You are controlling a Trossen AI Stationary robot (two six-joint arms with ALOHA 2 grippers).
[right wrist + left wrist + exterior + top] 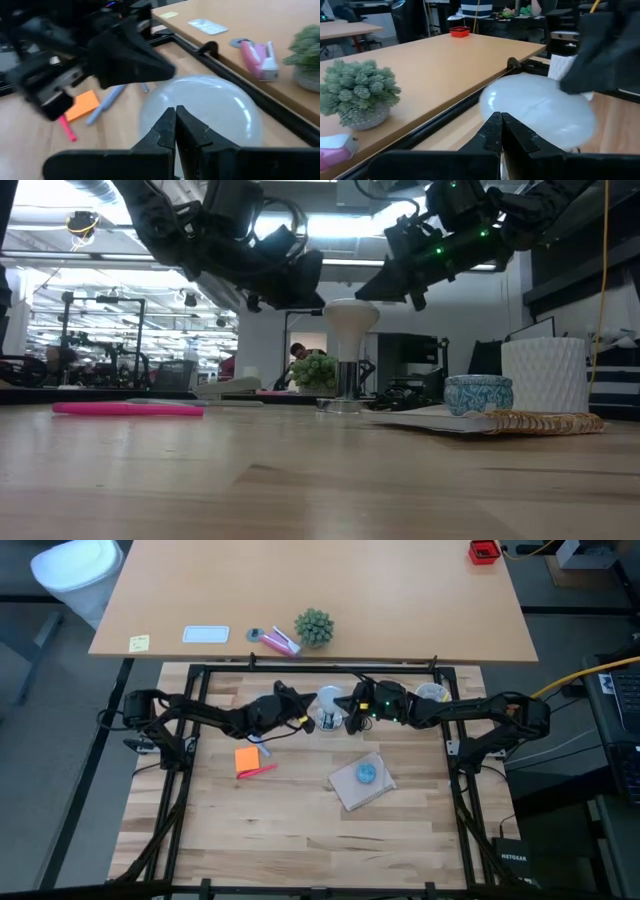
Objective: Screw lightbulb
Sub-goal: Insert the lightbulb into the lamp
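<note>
Two dark arms meet over the far middle of the light wooden table (300, 830), one from each side, both raised above the surface.

Left gripper (303, 720): fingers pressed fully together, holding nothing; its tips sit just left of the lightbulb, near the globe. In its own wrist view the closed tips (501, 131) stand in front of the frosted globe.

Right gripper (352, 718): fingers likewise pressed together, empty; tips just right of the lightbulb. Closed tips (175, 131) show against the globe in its own wrist view.

Lightbulb (329, 700): frosted white globe, upright between the two grippers at the far middle of the table; in the low view it (350, 320) stands on top of a shiny metal socket (345, 385). Whether either gripper touches the glass cannot be told.

Other items on the table: orange sticky pad (249, 759) and pink pen (258, 771), left of centre; spiral-bound notebook (360, 783) right of centre carrying a small blue round pot (367, 773).

On the separate tan desk (400, 600) beyond: small green potted plant (314, 628), pink stapler (280, 640), white card (206, 635), yellow note (139, 642), red box (484, 551)
</note>
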